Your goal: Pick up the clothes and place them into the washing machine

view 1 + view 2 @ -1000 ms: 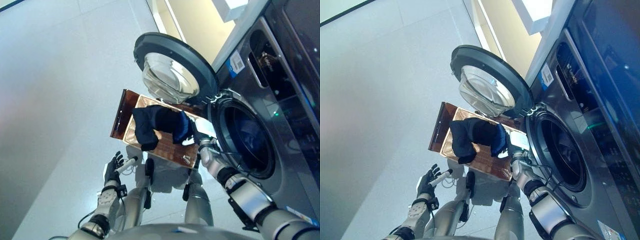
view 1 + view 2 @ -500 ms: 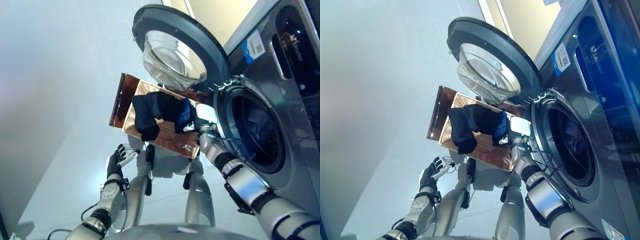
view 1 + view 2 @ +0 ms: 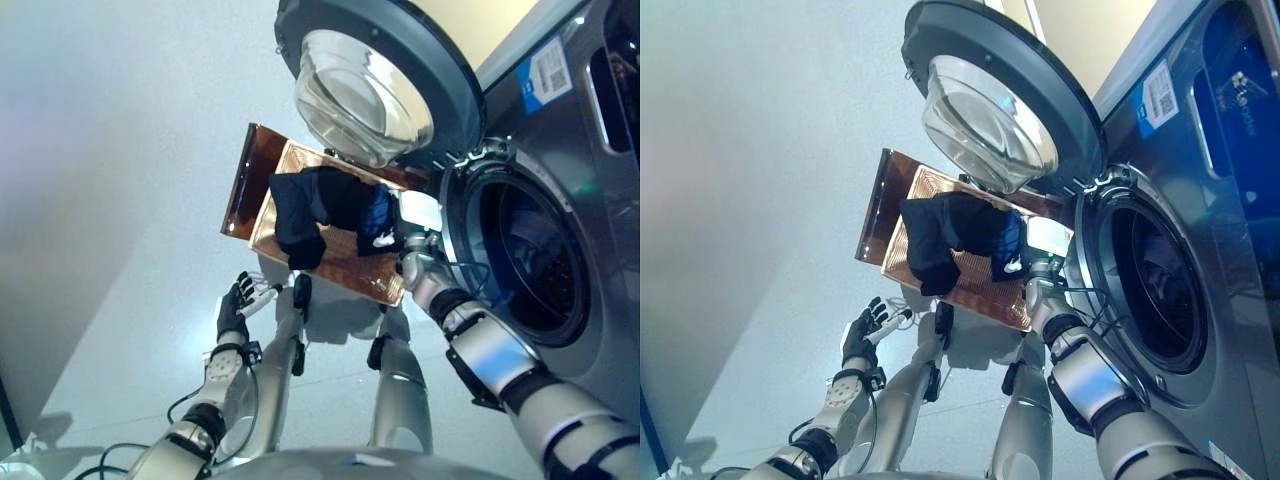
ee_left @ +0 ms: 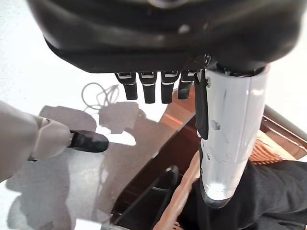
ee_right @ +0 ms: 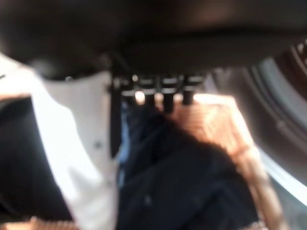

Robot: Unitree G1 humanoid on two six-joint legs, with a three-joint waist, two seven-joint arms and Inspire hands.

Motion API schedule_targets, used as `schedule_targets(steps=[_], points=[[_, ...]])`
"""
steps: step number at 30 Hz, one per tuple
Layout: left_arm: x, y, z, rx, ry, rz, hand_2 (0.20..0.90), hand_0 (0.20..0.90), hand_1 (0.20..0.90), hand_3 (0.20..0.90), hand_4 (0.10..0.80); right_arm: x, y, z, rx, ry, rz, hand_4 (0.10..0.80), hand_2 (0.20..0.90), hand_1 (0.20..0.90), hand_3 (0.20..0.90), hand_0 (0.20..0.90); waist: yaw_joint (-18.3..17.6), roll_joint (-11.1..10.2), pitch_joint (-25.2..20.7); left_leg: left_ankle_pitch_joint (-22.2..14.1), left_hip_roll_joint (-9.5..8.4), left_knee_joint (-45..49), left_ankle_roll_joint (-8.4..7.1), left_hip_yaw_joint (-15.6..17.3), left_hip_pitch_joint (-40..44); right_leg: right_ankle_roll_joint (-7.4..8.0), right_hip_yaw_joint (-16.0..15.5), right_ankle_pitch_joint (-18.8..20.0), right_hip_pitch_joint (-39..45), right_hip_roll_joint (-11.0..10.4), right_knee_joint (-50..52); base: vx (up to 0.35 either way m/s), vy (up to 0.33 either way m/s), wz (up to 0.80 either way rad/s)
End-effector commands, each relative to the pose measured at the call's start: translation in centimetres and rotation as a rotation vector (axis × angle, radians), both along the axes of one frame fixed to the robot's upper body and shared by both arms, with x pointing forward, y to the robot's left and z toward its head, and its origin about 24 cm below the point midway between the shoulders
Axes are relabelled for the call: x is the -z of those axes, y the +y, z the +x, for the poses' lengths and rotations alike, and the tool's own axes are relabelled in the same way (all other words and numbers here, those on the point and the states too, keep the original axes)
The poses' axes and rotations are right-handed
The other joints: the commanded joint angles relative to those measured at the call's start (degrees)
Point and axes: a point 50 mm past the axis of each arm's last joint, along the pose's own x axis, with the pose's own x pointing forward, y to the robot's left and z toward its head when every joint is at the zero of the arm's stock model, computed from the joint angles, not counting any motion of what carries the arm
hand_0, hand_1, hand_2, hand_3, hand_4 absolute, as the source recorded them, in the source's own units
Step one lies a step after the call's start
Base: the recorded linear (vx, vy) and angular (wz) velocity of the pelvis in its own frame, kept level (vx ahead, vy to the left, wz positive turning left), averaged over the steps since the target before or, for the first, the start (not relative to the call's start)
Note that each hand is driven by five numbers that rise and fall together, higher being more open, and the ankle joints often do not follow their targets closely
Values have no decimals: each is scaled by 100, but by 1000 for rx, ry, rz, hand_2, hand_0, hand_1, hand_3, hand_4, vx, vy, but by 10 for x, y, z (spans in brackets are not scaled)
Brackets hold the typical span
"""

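I have the right hand (image 3: 412, 262) at centre frame of the left eye view, against the right end of the dark clothes (image 3: 325, 210), which lie heaped in the brown woven basket (image 3: 262, 215) on the floor; in the right wrist view its fingers (image 5: 165, 98) point down over the dark fabric, but I cannot tell whether they have closed on it. My judgement: the hand is placed at the end of the pile nearest the washing machine (image 3: 590, 200) so the lift into the drum opening (image 3: 530, 265), centre right, will be a short swing. Left hand (image 3: 238, 306) hangs at lower left of frame, well apart from the basket, fingers loosely straight and empty; left wrist view confirms nothing under it but floor, the basket corner and part of the dark clothes. Obstacles: the round door (image 3: 375, 80) stands swung open at top centre, its glass bowl overhanging the far end of the basket, so I expect any lift to need a path below and to the right of it. One end of the clothes trails towards the basket's near edge and could drag or snag on the weave. Drum interior dark; contents not discernible
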Motion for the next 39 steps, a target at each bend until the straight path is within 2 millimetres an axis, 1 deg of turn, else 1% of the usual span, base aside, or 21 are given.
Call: schedule_targets(steps=[1,5,6,7,8,9,10,16,24,34,36,37,39], points=[[-19,14,10,-16,-112,24,900,900,900,900,800,-55,-2,28,0,-102,-59,800,900,900,900,900,170,267,191,374,19,-416,-337,32,-274,122,95,-206,36,88,209,-30,3,1],[-22,13,13,-12,-121,20,900,900,900,900,800,-57,0,30,-6,-92,-61,800,900,900,900,900,150,244,222,380,20,-403,-338,40,-333,117,101,-196,-30,85,220,-15,6,0],[-23,14,14,-10,-126,22,900,900,900,900,800,-59,1,31,-12,-85,-64,518,505,505,505,505,146,243,233,374,16,-383,-334,36,-365,112,110,-195,-64,84,233,0,0,0],[-23,14,14,-10,-126,22,900,900,900,900,800,-59,2,31,-12,-85,-64,504,485,485,485,485,146,242,229,374,16,-382,-334,37,-371,112,111,-195,-70,84,235,0,0,0],[-24,14,14,-8,-127,23,900,900,900,900,800,-59,2,31,-13,-76,-71,467,433,433,433,433,145,242,230,372,16,-367,-335,38,-388,108,115,-196,-94,84,241,0,0,0],[-24,15,15,-5,-130,25,900,900,900,900,800,-61,1,32,-8,-72,-81,406,348,348,348,348,150,247,245,369,6,-351,-332,37,-410,103,128,-197,-116,92,250,0,0,0],[-25,16,15,-2,-131,29,900,900,900,900,800,-62,0,33,-6,-68,-85,300,200,200,200,200,155,253,266,361,10,-346,-331,44,-404,99,135,-201,-110,94,254,-33,26,-2],[-28,16,17,8,-145,24,900,900,900,900,800,-68,-2,35,8,-61,-83,300,200,200,200,200,172,272,333,390,10,-355,-333,55,-474,107,140,-166,-178,79,245,0,0,0],[-27,22,16,-7,-132,34,900,900,900,900,800,-72,5,37,-9,-86,-52,300,200,200,200,200,136,215,311,398,23,-357,-341,74,-482,105,144,-163,-183,100,238,0,0,0],[-22,29,10,-27,-113,30,900,900,900,900,800,-69,7,36,-16,-85,-23,300,200,200,200,200,108,161,190,366,39,-349,-344,89,-391,106,119,-213,-80,111,247,0,0,0],[-21,31,8,-42,-106,26,900,900,900,900,800,-67,7,34,-12,-98,36,300,200,200,200,200,88,129,114,341,55,-342,-339,86,-314,109,106,-239,-5,111,255,18,-13,0],[-21,31,8,-42,-106,26,900,900,900,900,800,-67,7,34,-11,-98,36,300,200,200,200,200,88,129,114,341,55,-342,-339,86,-314,109,105,-239,-4,111,254,0,0,0],[-18,34,7,-56,-91,27,900,900,900,900,800,-63,8,33,-15,-108,118,300,200,200,200,200,56,93,51,330,64,-340,-334,81,-267,107,107,-257,35,110,260,19,-15,-1]])
